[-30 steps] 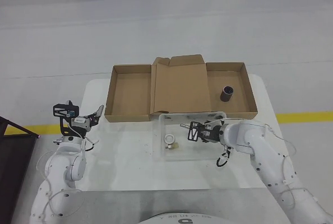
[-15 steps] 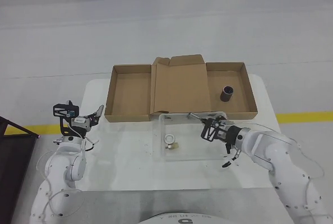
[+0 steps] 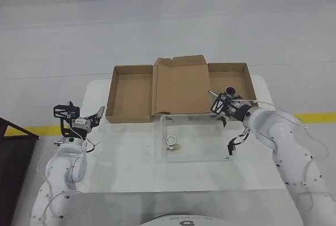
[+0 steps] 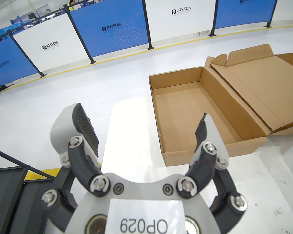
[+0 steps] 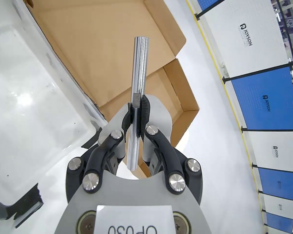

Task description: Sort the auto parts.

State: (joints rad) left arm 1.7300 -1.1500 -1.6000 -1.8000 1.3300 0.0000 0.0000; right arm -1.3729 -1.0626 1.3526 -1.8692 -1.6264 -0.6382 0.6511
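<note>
White worktop (image 3: 123,164) was set on a pale floor crossed by a yellow line (image 3: 321,117); blue and white partition panels (image 4: 112,30) were seen behind. An open cardboard box (image 3: 131,96) lay at the far edge, with a clear tray (image 3: 202,147) just in front. Left claw (image 4: 141,113) was held spread and empty by the worktop's left edge. Right claw (image 5: 136,105) was pinched on a steel rod (image 5: 140,69) above the box's right compartment. A dark sleeve (image 3: 230,91) there was partly covered. Two small parts (image 3: 172,143) in the tray could not be made out.

Held left gripper (image 4: 141,120) open off the left end of the cardboard box (image 3: 128,96), clamped right gripper (image 5: 136,109) on metal rod (image 5: 141,69) over its right compartment.
</note>
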